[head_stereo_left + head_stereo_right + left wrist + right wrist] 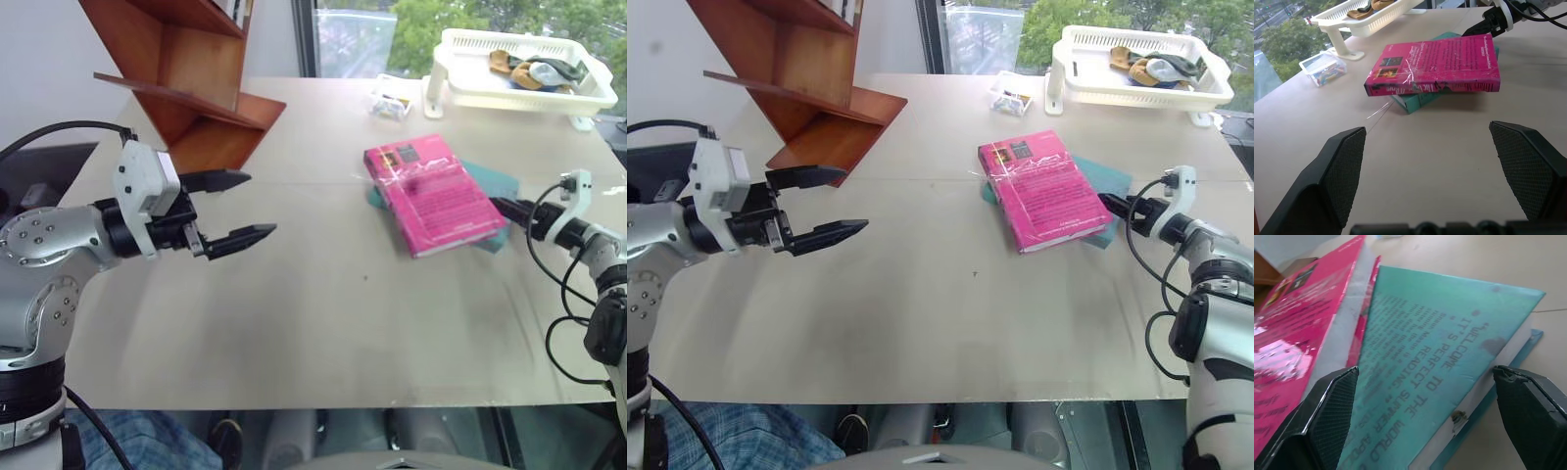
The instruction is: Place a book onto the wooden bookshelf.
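The pink book [434, 193] lies flat on a teal-blue book [490, 180] at the table's right middle, its cover up. My right gripper [505, 208] is open at the right edge of this pile, low and pointing left; in the right wrist view its fingers [1327, 416] stand wide on either side of the teal book's corner [1449, 347], with the pink book [1298, 333] beside it. My left gripper [257, 204] hangs open and empty above the table's left side, pointing at the book [1440, 61]. The wooden bookshelf [196, 88] stands at the far left, just beyond the left gripper.
A white plastic basket [519, 93] with cloth items in it stands on legs at the far right. A small clear box [392, 98] sits left of it. Bare table [323, 323] stretches between the two grippers and toward the front edge.
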Controlling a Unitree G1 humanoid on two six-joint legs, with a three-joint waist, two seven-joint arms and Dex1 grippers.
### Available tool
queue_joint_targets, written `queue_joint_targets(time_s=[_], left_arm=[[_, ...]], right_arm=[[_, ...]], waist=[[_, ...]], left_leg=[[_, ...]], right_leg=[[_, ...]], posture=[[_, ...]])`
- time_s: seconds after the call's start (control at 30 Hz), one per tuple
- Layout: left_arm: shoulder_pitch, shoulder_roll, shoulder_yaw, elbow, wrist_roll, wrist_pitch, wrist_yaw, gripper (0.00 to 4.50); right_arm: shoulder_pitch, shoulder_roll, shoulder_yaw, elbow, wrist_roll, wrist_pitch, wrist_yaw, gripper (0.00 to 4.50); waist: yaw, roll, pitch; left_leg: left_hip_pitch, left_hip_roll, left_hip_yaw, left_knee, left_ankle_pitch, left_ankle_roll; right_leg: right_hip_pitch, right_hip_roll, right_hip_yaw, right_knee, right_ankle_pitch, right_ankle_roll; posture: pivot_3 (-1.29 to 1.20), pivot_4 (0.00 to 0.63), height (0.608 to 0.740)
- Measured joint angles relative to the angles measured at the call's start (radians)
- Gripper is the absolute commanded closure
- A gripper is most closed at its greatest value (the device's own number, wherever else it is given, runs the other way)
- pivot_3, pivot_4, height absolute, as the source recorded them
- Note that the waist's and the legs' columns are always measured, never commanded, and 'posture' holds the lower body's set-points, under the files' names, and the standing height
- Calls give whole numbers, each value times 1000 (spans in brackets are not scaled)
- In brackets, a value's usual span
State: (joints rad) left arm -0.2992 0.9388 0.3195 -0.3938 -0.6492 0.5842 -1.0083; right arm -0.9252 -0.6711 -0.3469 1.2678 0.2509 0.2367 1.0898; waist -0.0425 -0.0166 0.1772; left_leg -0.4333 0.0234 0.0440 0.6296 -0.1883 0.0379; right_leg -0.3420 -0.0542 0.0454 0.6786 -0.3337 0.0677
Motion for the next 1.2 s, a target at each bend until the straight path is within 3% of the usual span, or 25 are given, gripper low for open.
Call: queue_joint_targets(time_s=[0.3,0.47,0.6,0.8,0.97,1.2], left_arm=[[-15,4,-18,23,21,-17,-11,59],[-16,5,-20,25,28,-22,-12,59],[-16,5,-23,25,30,-23,-11,59],[-31,2,-38,42,42,-45,-8,59],[-31,-8,-54,43,50,-51,6,59],[-31,-8,-54,43,60,-53,22,59]], right_arm=[[102,56,74,-164,10,72,192,0],[140,55,90,-247,26,116,221,0],[112,43,81,-222,25,65,136,0],[-50,18,46,-100,19,-78,-50,0],[-59,83,61,-40,-9,-132,-76,0],[-74,129,67,12,-56,-265,-252,0]], waist=[[-1,0,0],[1,0,0],[0,0,0],[0,0,1],[0,0,1],[1,0,1]], left_leg=[[0,0,0,0,0,0],[0,0,-1,0,-1,1],[0,0,0,0,-1,1],[0,0,0,0,0,0],[-1,0,0,0,0,0],[-1,0,0,0,0,0]], right_leg=[[0,0,0,1,0,0],[0,0,0,1,0,0],[-1,0,0,1,0,0],[-1,0,0,1,0,0],[-2,0,0,0,0,0],[-2,0,0,1,0,0]], posture=[[0,150,740],[0,150,740],[0,150,740],[0,150,740],[0,150,740],[0,150,740]])
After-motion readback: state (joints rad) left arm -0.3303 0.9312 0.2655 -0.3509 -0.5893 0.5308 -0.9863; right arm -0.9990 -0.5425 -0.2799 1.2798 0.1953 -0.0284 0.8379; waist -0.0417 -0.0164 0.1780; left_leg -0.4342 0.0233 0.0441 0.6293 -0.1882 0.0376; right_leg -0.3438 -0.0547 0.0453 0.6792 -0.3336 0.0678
